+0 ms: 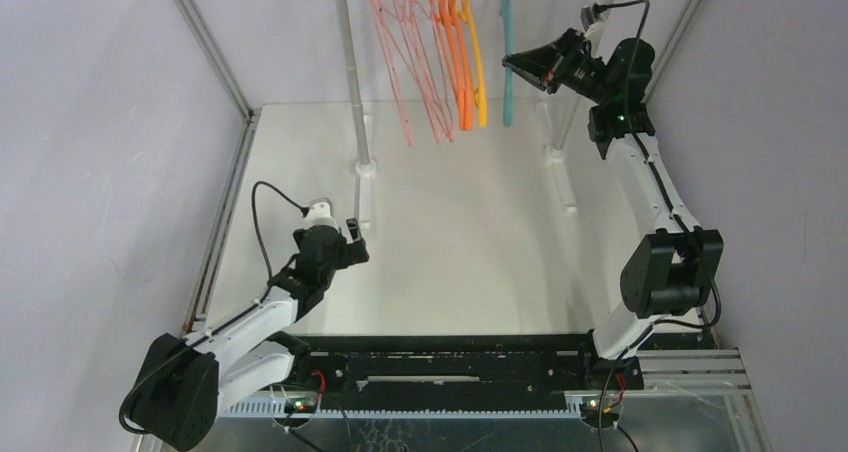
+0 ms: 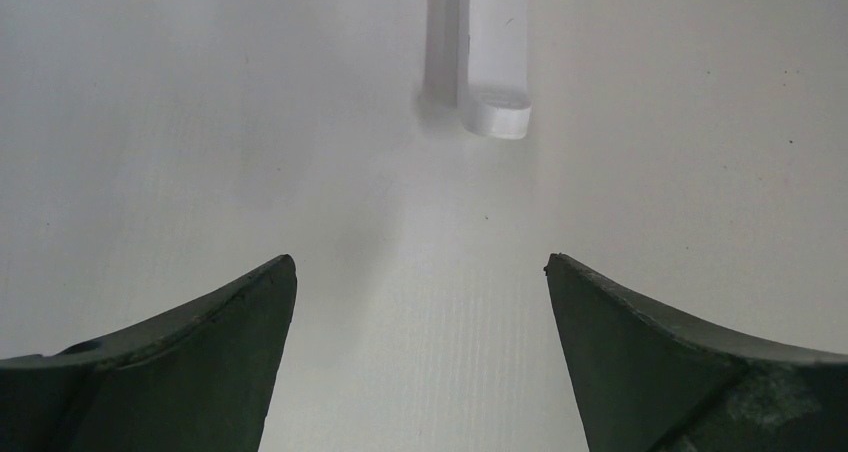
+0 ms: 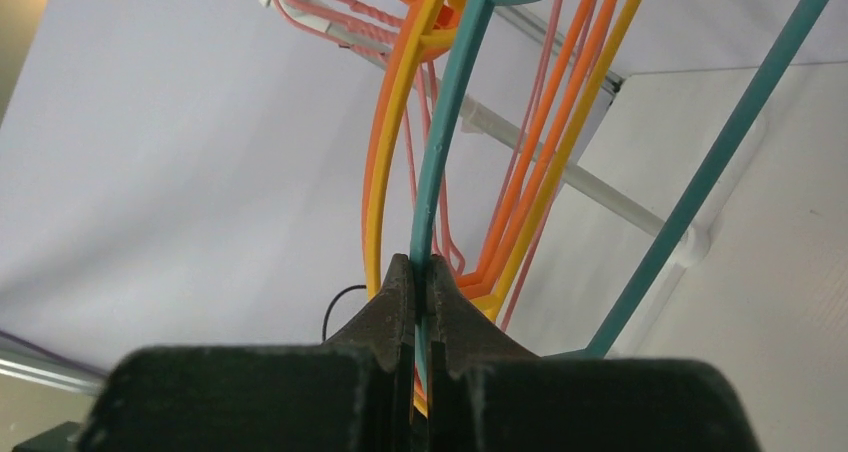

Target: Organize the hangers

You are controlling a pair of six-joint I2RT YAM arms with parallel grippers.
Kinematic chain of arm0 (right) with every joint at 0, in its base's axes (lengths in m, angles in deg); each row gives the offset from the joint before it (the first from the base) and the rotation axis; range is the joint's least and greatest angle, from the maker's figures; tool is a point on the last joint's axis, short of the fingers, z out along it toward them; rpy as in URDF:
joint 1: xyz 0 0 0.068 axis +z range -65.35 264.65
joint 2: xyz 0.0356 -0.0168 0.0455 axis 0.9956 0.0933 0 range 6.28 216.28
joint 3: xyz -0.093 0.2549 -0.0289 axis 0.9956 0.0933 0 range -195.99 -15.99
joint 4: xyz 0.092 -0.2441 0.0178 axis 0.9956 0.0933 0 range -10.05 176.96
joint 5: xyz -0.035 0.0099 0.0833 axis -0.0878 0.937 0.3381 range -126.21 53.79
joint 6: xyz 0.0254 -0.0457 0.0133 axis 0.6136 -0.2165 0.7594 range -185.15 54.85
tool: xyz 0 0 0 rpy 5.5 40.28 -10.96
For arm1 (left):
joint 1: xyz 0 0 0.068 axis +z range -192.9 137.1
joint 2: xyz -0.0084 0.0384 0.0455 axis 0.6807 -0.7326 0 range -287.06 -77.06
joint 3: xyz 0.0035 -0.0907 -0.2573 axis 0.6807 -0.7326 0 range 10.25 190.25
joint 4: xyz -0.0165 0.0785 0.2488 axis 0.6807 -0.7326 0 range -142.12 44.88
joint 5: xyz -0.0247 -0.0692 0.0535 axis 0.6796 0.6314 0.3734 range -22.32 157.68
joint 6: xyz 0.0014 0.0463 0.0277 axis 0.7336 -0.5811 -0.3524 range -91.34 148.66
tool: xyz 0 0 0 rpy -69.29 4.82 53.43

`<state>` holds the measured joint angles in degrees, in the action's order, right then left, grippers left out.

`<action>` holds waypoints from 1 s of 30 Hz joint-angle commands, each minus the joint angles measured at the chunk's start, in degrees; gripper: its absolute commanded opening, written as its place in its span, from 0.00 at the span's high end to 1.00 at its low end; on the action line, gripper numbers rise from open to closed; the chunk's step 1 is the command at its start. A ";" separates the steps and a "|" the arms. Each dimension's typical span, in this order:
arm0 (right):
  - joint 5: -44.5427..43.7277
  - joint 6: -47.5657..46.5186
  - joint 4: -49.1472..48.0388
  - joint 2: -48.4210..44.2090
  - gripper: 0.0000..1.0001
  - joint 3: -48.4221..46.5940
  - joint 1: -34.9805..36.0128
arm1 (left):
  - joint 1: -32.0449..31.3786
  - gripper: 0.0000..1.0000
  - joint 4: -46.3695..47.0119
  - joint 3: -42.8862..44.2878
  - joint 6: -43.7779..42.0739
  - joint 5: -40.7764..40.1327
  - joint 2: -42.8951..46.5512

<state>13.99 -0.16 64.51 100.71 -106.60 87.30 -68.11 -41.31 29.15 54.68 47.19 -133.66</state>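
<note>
Several thin pink wire hangers point(image 1: 405, 67), orange plastic hangers point(image 1: 462, 62) and a yellow one hang from the rack's bar at the back. The teal hanger point(image 1: 507, 62) hangs at the right end of the row. My right gripper point(image 1: 512, 62) is raised beside it and shut on its teal arm point(image 3: 432, 202); the orange hangers point(image 3: 530, 162) and pink hangers point(image 3: 545, 72) show behind it. My left gripper point(image 1: 357, 240) is open and empty, low over the white table near the rack's left foot point(image 2: 495, 112).
The white-poled rack stands at the back with its left pole point(image 1: 352, 72) and right pole point(image 1: 575, 112) on long white feet. Metal frame posts point(image 1: 205, 42) and grey walls close in the sides. The black rail point(image 1: 450, 357) runs along the near edge.
</note>
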 commanded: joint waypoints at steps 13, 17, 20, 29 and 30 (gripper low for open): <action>-8.11 -31.62 26.17 -2.34 0.00 3.21 5.96 | 0.34 0.00 1.83 3.06 -0.32 -0.06 -1.34; -18.05 -40.75 31.76 -7.15 0.00 6.91 7.70 | 0.33 0.01 1.79 3.07 -0.58 -0.89 -1.42; -25.35 -44.89 32.17 -12.10 0.00 13.20 9.24 | 0.33 0.00 2.05 3.07 -0.75 -1.30 -1.71; -42.46 -52.69 28.45 -25.76 0.00 34.42 11.26 | 0.28 0.00 1.70 4.78 -0.99 -2.73 -5.11; -43.25 -52.87 27.88 -26.41 0.00 36.38 10.66 | 0.28 0.00 1.64 4.98 -1.03 -2.53 -5.71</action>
<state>-20.48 -47.92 95.38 77.11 -76.46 99.04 -68.11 -41.40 29.65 54.49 46.07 -137.72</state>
